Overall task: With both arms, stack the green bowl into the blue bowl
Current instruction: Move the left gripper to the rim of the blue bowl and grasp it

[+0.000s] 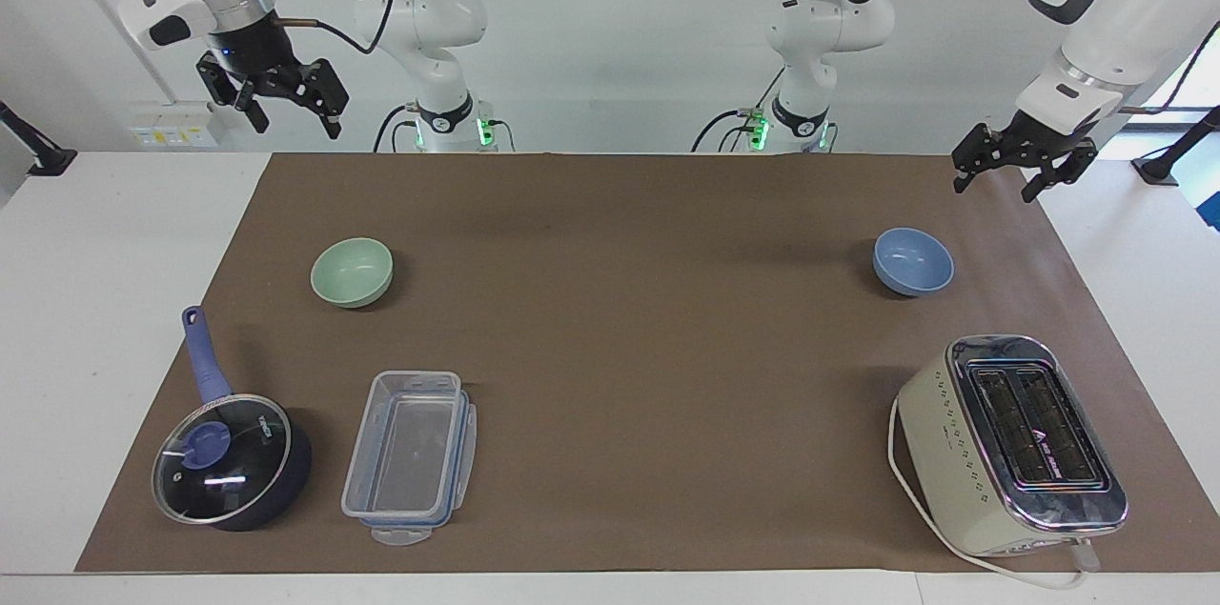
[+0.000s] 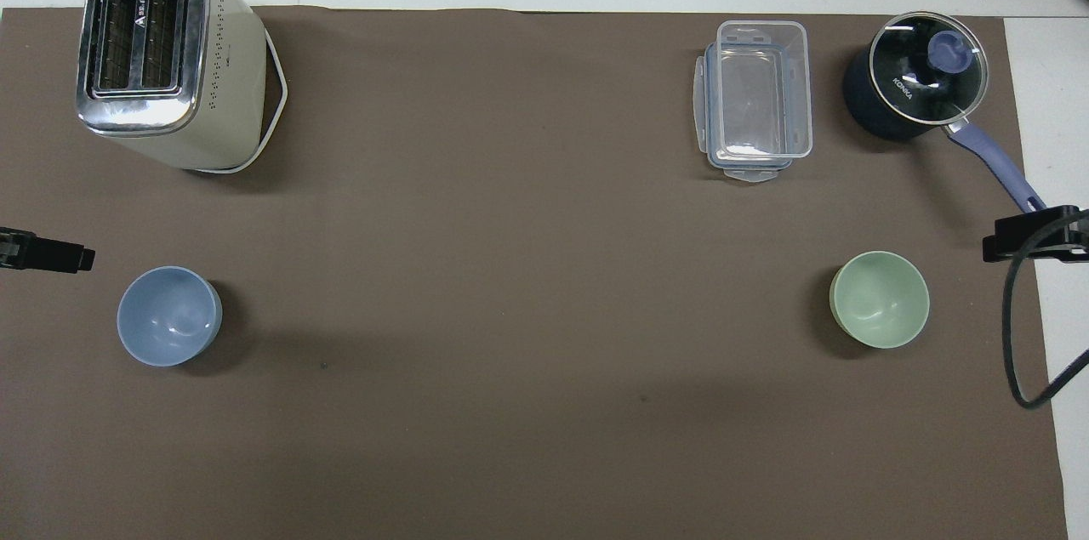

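The pale green bowl (image 1: 352, 272) (image 2: 880, 298) sits upright on the brown mat toward the right arm's end of the table. Toward the left arm's end sits the blue bowl (image 1: 913, 261) (image 2: 169, 315), also upright and empty. My left gripper (image 1: 994, 189) hangs open over the mat's edge at its own end, off to the side of the blue bowl and touching nothing. One of its fingers (image 2: 51, 253) shows at the overhead view's edge. My right gripper (image 1: 295, 122) hangs open and high over the mat's edge at the right arm's end, away from the green bowl.
A cream toaster (image 1: 1010, 443) with its cord stands farther from the robots than the blue bowl. A clear lidded container (image 1: 410, 457) and a dark lidded saucepan (image 1: 229, 457) lie farther out than the green bowl. A black cable (image 2: 1012, 336) hangs by the right gripper.
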